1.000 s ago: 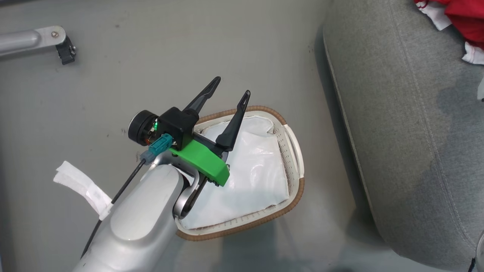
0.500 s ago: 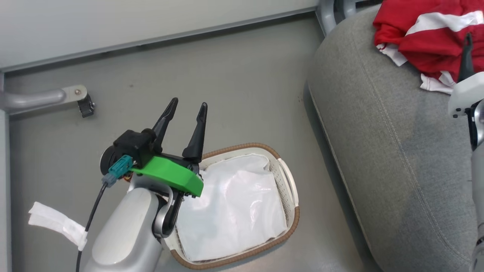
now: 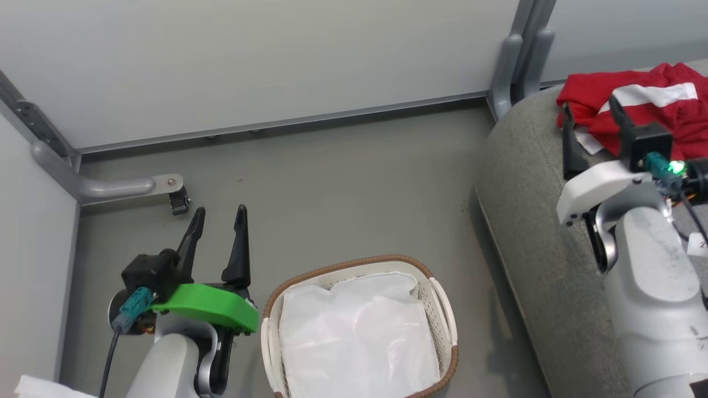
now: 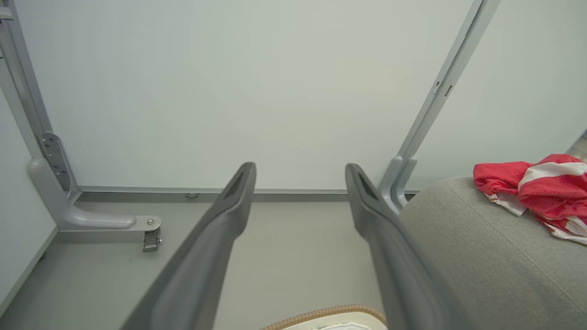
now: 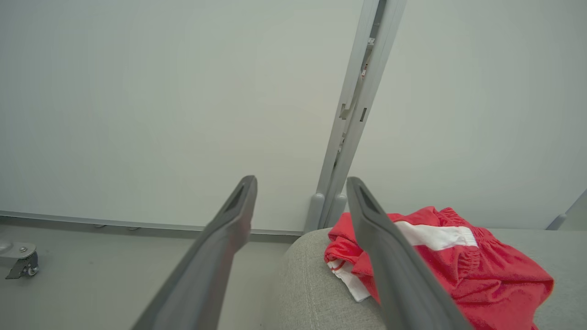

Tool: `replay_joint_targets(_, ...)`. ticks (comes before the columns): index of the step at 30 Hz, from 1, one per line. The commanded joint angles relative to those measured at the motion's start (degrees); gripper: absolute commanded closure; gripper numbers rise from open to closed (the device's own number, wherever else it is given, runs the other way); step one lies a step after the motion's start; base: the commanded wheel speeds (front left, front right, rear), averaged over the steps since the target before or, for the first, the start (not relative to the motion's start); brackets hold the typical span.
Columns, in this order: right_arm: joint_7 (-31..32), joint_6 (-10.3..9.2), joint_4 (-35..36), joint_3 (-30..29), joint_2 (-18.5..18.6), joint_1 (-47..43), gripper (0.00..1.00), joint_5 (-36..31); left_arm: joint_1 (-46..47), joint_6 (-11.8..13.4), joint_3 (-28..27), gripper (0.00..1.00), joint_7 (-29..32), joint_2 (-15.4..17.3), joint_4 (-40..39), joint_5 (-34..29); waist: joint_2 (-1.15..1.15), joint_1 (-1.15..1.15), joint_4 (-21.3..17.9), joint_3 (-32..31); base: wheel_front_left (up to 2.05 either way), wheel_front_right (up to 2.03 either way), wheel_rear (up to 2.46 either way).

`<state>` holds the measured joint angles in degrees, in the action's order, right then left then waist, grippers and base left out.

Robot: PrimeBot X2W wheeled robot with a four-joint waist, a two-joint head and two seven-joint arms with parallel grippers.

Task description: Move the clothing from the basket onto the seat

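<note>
The red clothing [image 3: 644,108] with white stripes lies crumpled on the far end of the grey seat [image 3: 531,221]; it also shows in the left wrist view [image 4: 536,188] and the right wrist view [image 5: 440,261]. The white basket [image 3: 440,309] with a brown rim stands on the floor left of the seat, holding only its white lining. My left gripper [image 3: 219,218] is open over the floor, left of the basket. My right gripper [image 3: 589,113] is open above the seat, just in front of the clothing, holding nothing.
A pale wall panel with grey metal posts [image 3: 514,66] runs along the back. A grey bracket with a small caster [image 3: 178,199] sticks out over the floor at the left. A white strip [image 3: 38,387] hangs by my left forearm.
The head camera has tilted up, bringing the wall into view. My left gripper has drawn away from over the basket to its left. My right gripper has come into view above the seat.
</note>
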<state>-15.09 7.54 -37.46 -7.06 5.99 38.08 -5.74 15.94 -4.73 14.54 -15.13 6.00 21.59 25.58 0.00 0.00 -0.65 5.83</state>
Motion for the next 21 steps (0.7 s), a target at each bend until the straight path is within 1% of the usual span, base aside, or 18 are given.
replay_joint_targets(1, -0.1, -0.10, 0.7, 0.8, -0.6, -2.5, 0.00, 0.8, -1.8, 0.2, -1.1, 0.00, 0.0, -0.3, 0.0, -0.1, 0.00, 0.00, 2.5, -2.4, 0.00, 0.00, 0.00)
replay_joint_targets(5, -0.1, -0.10, 3.8, 2.4, -2.0, -8.0, 0.00, 2.9, -5.4, 0.3, -4.6, 0.00, 0.0, -0.7, -0.5, -1.0, 0.00, 0.00, 3.4, -3.7, 0.00, 0.00, 0.00)
replay_joint_targets(10, -0.1, -0.10, 8.5, 4.0, -2.9, -14.9, 0.00, 3.3, -9.6, 0.1, -7.8, 0.00, 0.0, -1.4, -1.8, -2.4, 0.00, 0.00, 3.9, -4.6, 0.00, 0.00, 0.00)
replay_joint_targets(17, -0.1, -0.10, 14.3, 9.1, -3.0, -22.7, 0.00, 11.0, -14.4, -0.6, -10.0, 0.00, 0.0, -2.5, -2.9, -3.3, 0.00, 0.00, 3.2, -5.1, 0.00, 0.00, 0.00)
replay_joint_targets(21, -0.1, -0.10, 16.7, 10.7, -3.0, -26.0, 0.00, 13.7, -16.3, -0.7, -10.6, 0.00, 0.0, -2.8, -3.8, -3.4, 0.00, 0.00, 2.9, -5.6, 0.00, 0.00, 0.00)
